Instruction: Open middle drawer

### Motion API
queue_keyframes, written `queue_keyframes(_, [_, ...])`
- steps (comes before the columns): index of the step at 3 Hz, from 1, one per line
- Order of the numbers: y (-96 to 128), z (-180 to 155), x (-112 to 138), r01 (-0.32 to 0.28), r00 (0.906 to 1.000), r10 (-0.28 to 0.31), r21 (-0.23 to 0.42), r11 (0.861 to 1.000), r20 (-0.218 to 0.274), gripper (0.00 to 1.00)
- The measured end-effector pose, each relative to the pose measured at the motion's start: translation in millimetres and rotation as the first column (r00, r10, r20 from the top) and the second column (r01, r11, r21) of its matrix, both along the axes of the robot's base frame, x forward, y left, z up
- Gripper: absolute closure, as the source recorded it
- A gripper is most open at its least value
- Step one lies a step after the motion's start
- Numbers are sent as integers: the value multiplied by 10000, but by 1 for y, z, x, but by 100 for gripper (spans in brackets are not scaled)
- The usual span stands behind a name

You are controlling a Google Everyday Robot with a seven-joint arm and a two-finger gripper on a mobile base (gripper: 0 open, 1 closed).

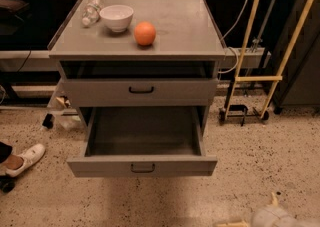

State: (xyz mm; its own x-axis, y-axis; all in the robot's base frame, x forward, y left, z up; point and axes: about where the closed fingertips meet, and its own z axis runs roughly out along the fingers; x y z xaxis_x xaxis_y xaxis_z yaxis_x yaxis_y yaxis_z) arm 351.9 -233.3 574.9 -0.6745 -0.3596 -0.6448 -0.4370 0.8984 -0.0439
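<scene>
Middle drawer (pixel 143 167) looks fully out, so basically done. Hand (pixel 260 217) sits off the bench's (pixel 190 41) front-right corner, open and empty; next it just backs clear.

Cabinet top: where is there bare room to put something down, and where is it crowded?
The right half of the cabinet top, right of the orange, is bare, as is the front-left corner. The back-left is crowded: bowl and bottle. The pulled-out middle drawer is empty too. The gripper is low at the bottom right, near the floor.
</scene>
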Motion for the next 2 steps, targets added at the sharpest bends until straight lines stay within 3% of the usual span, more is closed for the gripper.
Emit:
queue_keyframes(1, [-12, 22, -18, 282, 9990, -269, -349, 9990, 362, 0])
queue_keyframes(2, [-12, 23, -18, 270, 9990, -257, -349, 9990, 377, 0])
